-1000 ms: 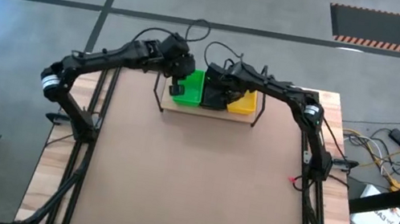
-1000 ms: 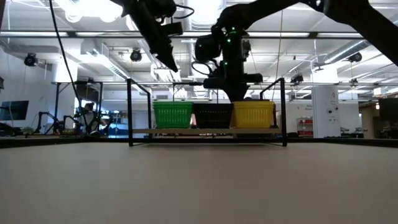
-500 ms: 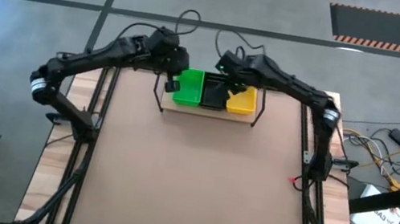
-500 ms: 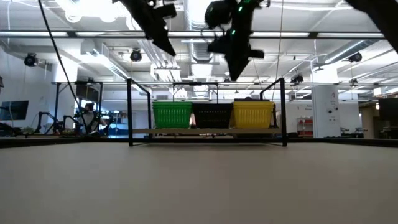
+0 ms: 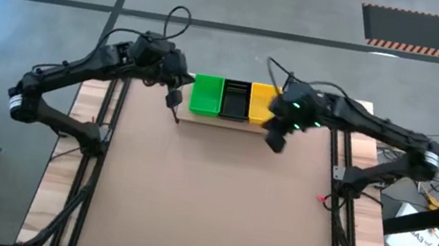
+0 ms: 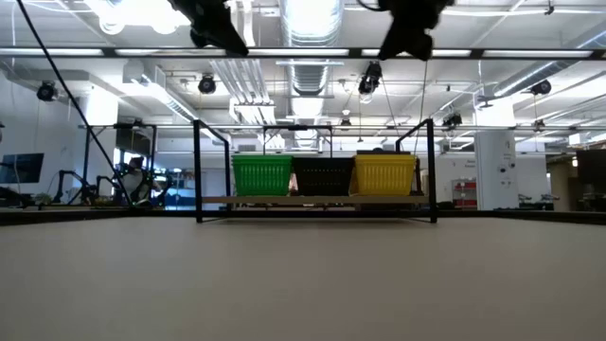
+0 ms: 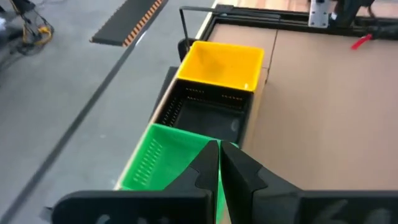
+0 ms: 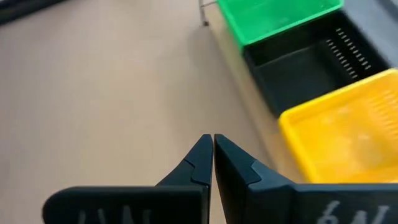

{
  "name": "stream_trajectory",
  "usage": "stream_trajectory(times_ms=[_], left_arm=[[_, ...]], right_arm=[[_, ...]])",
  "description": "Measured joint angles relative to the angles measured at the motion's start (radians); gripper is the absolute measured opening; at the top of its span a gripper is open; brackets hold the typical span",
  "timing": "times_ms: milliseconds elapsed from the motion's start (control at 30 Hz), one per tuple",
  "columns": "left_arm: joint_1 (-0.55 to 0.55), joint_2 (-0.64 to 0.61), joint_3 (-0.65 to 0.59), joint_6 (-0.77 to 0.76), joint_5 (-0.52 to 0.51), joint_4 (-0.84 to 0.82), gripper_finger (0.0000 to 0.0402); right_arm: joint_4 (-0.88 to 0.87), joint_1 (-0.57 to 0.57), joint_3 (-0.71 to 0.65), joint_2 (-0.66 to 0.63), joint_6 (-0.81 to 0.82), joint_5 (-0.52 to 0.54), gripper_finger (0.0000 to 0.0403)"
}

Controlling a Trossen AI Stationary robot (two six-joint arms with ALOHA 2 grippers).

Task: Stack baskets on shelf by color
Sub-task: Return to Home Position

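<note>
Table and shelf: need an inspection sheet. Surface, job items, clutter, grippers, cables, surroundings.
Surface: tabletop is a plain brown board, bare in front of the shelf.
Job's things: shelf stands at the far edge. Green baskets, black baskets and yellow baskets sit on it side by side. The count per colour cannot be told.
Clutter: small red item at the table's right edge.
Grippers: left gripper is shut and empty, by the shelf's green end. Right gripper is shut and empty, over the table near the yellow end.
Cables: cable loops on the arms, loose cables on the floor at right.
Surroundings: grey floor, striped mat.
</note>
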Motion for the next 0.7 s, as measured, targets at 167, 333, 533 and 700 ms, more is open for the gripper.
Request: stream_trajectory(times_ms=[167,333,533,700], left_arm=[[-0.03,-0.044,-0.044,-0.121,0.0,0.043,0.0],[-0.055,-0.055,-0.071,-0.23,0.0,0.112,0.0],[-0.089,-0.039,-0.072,-0.252,0.0,0.182,0.0],[-0.096,-0.023,-0.072,-0.351,0.0,0.231,0.0]], right_arm=[[0.104,0.026,-0.243,-0.208,0.039,-0.101,0.0008],[0.275,0.03,-0.469,-0.384,0.1,-0.296,0.0008],[0.423,0.031,-0.672,-0.557,0.164,-0.39,0.0009],[0.479,0.031,-0.783,-0.7,0.209,-0.389,0.0009]])
